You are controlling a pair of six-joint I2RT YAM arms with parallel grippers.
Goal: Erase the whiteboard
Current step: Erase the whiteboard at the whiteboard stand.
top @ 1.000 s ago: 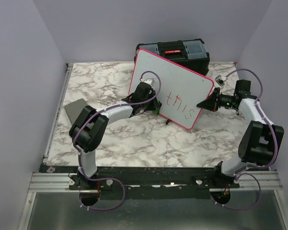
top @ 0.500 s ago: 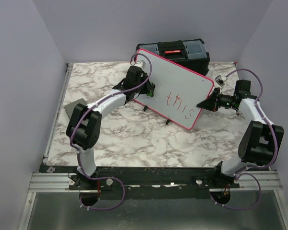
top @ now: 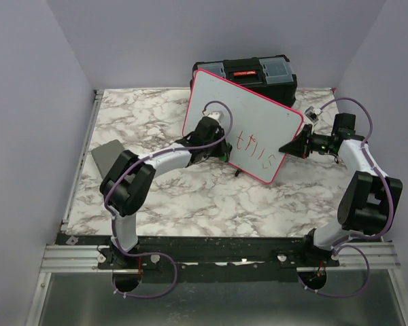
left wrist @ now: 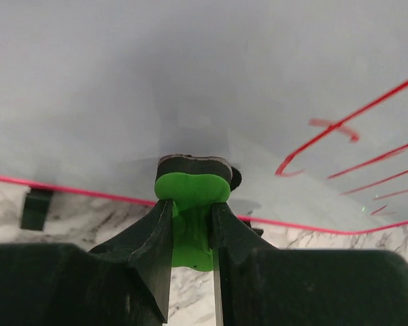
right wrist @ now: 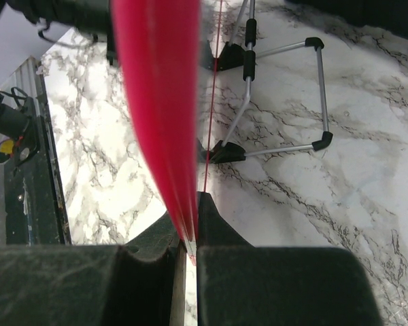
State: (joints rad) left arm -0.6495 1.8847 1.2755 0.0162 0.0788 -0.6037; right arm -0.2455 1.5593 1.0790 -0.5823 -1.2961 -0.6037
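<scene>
Leaning tilted back on the marble table (top: 190,197), the whiteboard (top: 258,109) stands just in front of the black toolbox (top: 258,70), its far top edge overlapping the toolbox front in the top view. Red handwriting (top: 258,148) sits on the lower right part of the whiteboard's face; the upper and left parts of the face are white.

The left gripper (top: 219,144) is at the lower left part of the whiteboard's face, just left of the handwriting. Its wrist view shows both jaws closed tight on a green eraser (left wrist: 192,193), whose dark pad is pressed against the whiteboard's surface (left wrist: 190,68) just above the pink-red bottom rim, with red strokes (left wrist: 340,129) close to its right.

The right gripper (top: 289,147) is at the whiteboard's right edge, about midway along it. Its wrist view shows the jaws pinched together on the pink-red rim (right wrist: 156,88), one finger on each side of the whiteboard.

Behind the whiteboard, a wire stand (right wrist: 285,95) with black end caps rests on the marble. A small black foot (top: 238,173) shows under the whiteboard's bottom edge. A grey flat pad (top: 105,155) lies well to the left of the whiteboard
</scene>
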